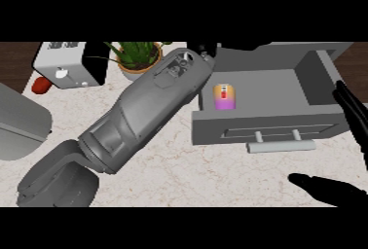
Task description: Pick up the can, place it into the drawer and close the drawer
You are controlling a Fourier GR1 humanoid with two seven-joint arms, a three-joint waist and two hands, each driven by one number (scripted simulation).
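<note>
1. Head view. I see the left forearm (pixel 140 114) run diagonally up from the lower left toward the grey drawer (pixel 316 63).
2. Left hand (pixel 202 50): only a dark sliver shows past the wrist, at the drawer's back left corner. I cannot tell how its fingers stand.
3. The can (pixel 224 97), orange above and purple below, lies inside the open drawer near its left wall, just below and right of that left hand. No fingers touch it.
4. Right hand (pixel 352 109) sits at the right edge; its fingers are straight and released, lying along the drawer's right front corner. The thumb (pixel 323 187) juts in lower down, over the counter (pixel 201 170).
5. The drawer handle (pixel 282 146) lies left of those right fingers and above the thumb, apart from both.
6. Well left of the left hand: a potted plant (pixel 138 56), a white appliance (pixel 68 63), a small red object (pixel 40 84).
</note>
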